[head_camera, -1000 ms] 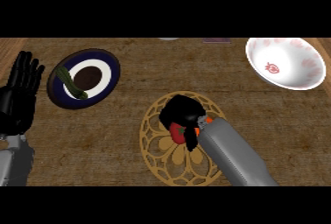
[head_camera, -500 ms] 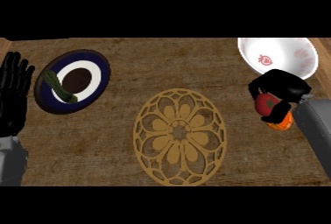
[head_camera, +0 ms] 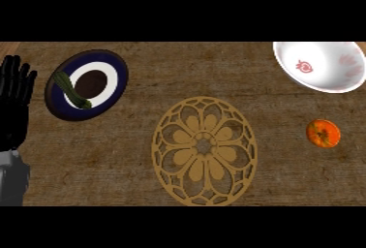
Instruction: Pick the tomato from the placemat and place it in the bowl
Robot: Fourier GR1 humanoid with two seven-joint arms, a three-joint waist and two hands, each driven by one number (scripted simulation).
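Left hand: at the view's left edge, upright on its grey forearm, palm flat. Fingers straight and spread slightly apart, pointing toward the far side. Holds nothing and touches nothing.
Tomato: far to the hand's right, well apart from it, across the whole width of the tabletop. Lies on bare wood, orange-red, with a paler patch facing up. Off the placemat, to its right with a clear gap. On the near side of the bowl, not touching it.
Bowl: farthest from the hand, at the upper right corner. White, with red markings inside. Its far rim is cut by the view's edge. Nothing shows inside.
Placemat: to the hand's right, mid-tabletop, between the hand and the tomato. Tan oval with an open flower pattern. Nothing lies on it.
Plate: just to the hand's right, the nearest thing to it, apart from the fingers. Dark blue rim, white ring, dark centre.
Green vegetable: long and curved, lying on the plate's left side, the side toward the hand.
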